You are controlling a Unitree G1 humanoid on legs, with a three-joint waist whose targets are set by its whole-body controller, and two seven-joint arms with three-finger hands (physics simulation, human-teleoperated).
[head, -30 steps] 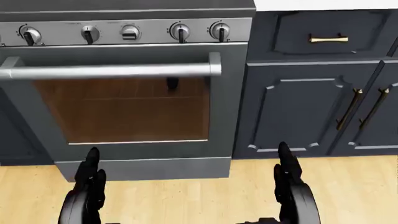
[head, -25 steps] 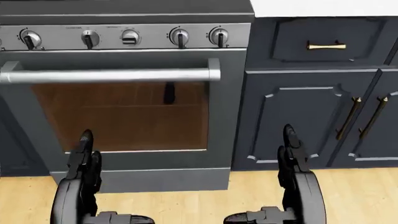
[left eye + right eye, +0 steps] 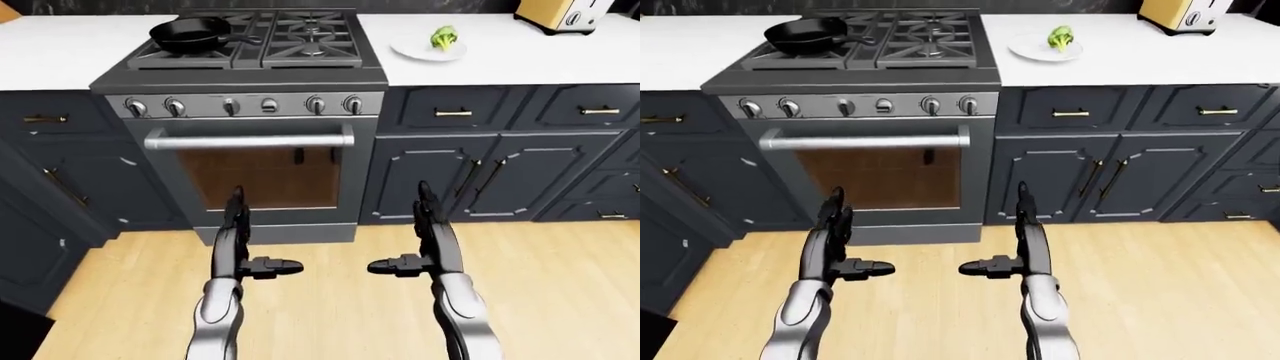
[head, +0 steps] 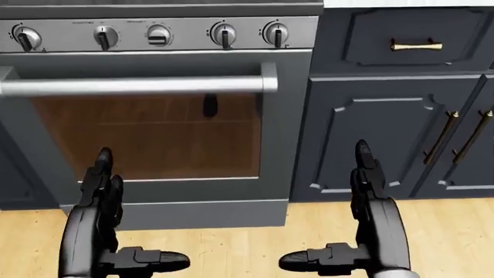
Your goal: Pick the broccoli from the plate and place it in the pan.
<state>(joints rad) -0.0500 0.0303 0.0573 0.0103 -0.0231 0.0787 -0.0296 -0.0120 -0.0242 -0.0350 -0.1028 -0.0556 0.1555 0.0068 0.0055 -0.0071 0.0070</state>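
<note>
A green broccoli [image 3: 443, 36] sits on a white plate [image 3: 418, 52] on the white counter, right of the stove, in the left-eye view. A black pan [image 3: 187, 34] rests on the stove's top-left burner. Both hands hover low over the wooden floor, far below the counter. My left hand [image 3: 245, 240] and my right hand [image 3: 418, 238] are open, fingers pointing up and thumbs turned inward, holding nothing. In the head view the oven door and knobs, blue cabinets, the floor and both hands show.
A grey oven [image 3: 255, 161] with a bar handle [image 3: 248, 140] and several knobs faces me. Dark blue cabinets [image 3: 480, 165] flank it. A toaster [image 3: 560, 13] stands at the counter's top right. Wooden floor [image 3: 330, 300] lies below.
The head view has shifted a little, so the camera moved. Both hands rose into view with their thumbs now showing.
</note>
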